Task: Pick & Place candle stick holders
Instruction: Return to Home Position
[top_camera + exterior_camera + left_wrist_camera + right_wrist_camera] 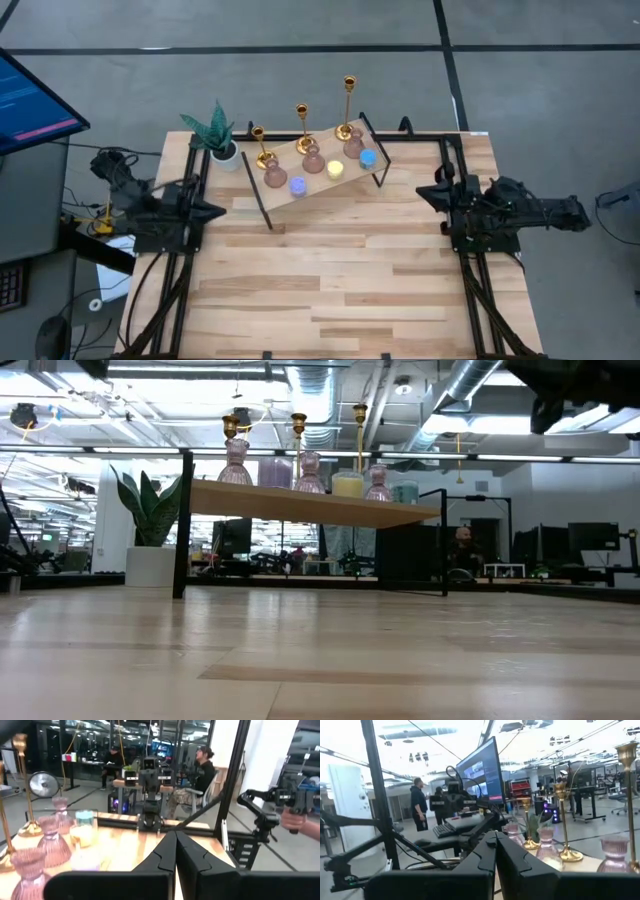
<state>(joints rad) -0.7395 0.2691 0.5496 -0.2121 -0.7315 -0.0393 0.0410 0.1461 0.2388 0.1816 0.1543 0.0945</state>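
Three gold candlesticks (302,127) and three dusty-pink bulbous holders (313,160) stand by their bases on a raised wooden shelf (345,178) at the table's far middle; they also show in the low view (298,455). My left gripper (222,209) moves high above the table's left side, shut and empty, as the left wrist view (175,851) shows. My right gripper (420,191) moves high above the right side, shut and empty, as the right wrist view (495,851) shows.
Small purple (297,185), yellow (335,168) and blue (368,157) round candles sit on the shelf's near side. A green potted plant (217,135) stands at the far left. Black frame posts line the table's sides. People sit in the room beyond (202,767).
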